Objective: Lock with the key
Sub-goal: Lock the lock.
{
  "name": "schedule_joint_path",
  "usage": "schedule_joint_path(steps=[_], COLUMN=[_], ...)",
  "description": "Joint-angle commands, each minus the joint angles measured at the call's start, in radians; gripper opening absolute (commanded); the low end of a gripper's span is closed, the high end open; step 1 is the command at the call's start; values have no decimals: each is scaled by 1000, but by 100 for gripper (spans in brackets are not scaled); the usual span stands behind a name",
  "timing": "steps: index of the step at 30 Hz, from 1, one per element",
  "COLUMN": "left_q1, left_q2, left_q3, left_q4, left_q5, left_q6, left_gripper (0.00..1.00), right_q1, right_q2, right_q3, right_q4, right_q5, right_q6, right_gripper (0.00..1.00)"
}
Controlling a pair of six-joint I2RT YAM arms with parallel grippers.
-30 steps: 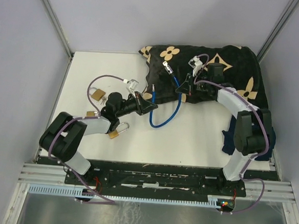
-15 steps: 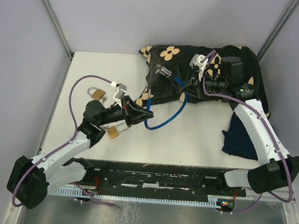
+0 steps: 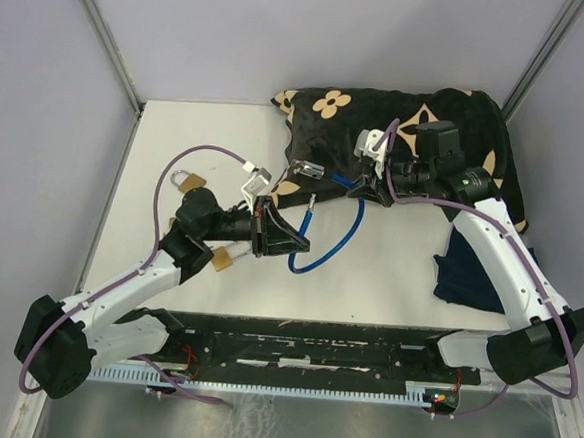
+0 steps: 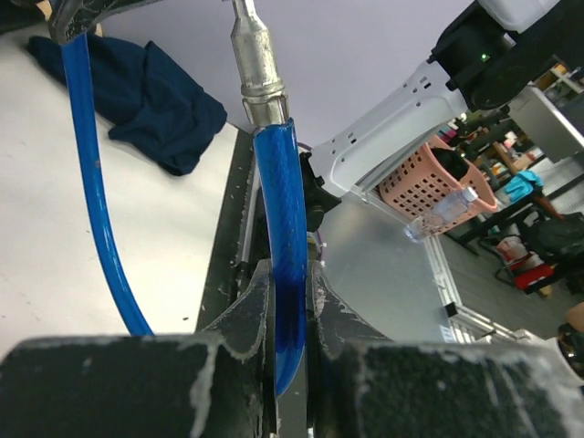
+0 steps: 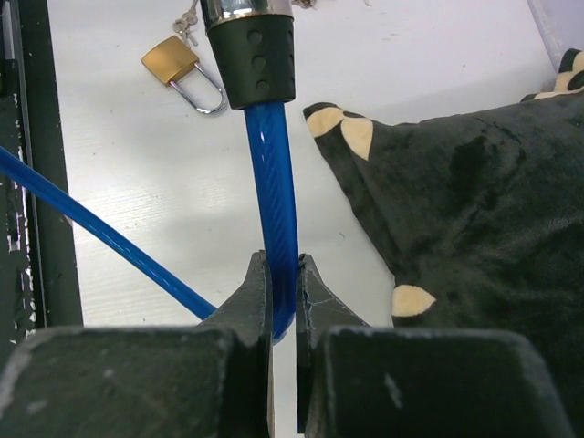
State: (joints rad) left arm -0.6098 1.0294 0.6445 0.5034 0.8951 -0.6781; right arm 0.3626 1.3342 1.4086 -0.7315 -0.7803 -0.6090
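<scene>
A blue cable lock (image 3: 332,244) hangs in a loop between both grippers. My left gripper (image 3: 292,245) is shut on the cable (image 4: 285,228) just below its bare metal pin (image 4: 255,55), which points up and away. My right gripper (image 3: 370,190) is shut on the other end (image 5: 276,219), just behind the black lock head (image 5: 256,55). In the top view the lock head (image 3: 306,169) hangs over the edge of the patterned cloth, a short way from the pin (image 3: 311,204). Small keys (image 5: 187,20) lie by a brass padlock (image 5: 171,58).
A black cloth with tan flowers (image 3: 419,118) covers the back right. A navy cloth (image 3: 466,271) lies at the right. Three brass padlocks (image 3: 188,182) (image 3: 223,261) sit on the left of the table. White walls stand close at left and rear.
Both arms have swung while keeping their grip. The left gripper carried the pin end right and nearer. The right gripper brought the lock head left.
</scene>
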Motion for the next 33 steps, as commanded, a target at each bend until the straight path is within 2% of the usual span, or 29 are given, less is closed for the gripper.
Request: schedule_joint_path(steps=[1,8,33], left_q1=[-8,-8,16], left_q2=[10,33,89], left_q3=[29,23,45], left_q4=[-9,81,71], left_q5=[4,-30,-72], left_q6=[-108,-212,-293], left_gripper=[3,3,3], right_q1=[3,7,10], right_q2=[-38,-43,-50], right_q3=[-3,-12,3], right_q4=[14,4,-42], right_q5=[-7,-31,-31], right_q6=[-53,-75,-125], right_gripper=[2,2,2])
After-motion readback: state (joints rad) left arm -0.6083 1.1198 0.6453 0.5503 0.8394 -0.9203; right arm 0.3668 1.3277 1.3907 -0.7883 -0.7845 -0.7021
